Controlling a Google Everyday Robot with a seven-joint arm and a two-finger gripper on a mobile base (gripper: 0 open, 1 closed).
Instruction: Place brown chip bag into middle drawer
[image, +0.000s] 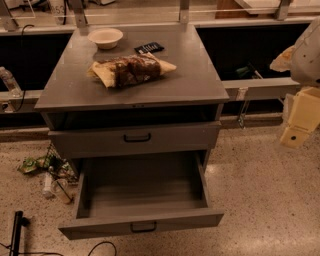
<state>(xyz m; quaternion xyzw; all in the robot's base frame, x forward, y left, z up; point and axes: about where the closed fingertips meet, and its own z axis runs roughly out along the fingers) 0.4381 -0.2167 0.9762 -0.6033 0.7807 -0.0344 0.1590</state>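
The brown chip bag lies flat on the grey cabinet top, a little left of centre, dark brown in the middle with tan ends. The middle drawer is pulled out wide below, with nothing inside it and its black handle at the front. My gripper hangs at the far right edge of the camera view, beside the cabinet and higher than its top. It is well away from the bag and holds nothing that I can see.
A cream bowl and a small black card sit behind the bag. The upper drawer front is closed. Bottles and wrappers litter the floor to the left. A black pole and cable lie at the bottom left.
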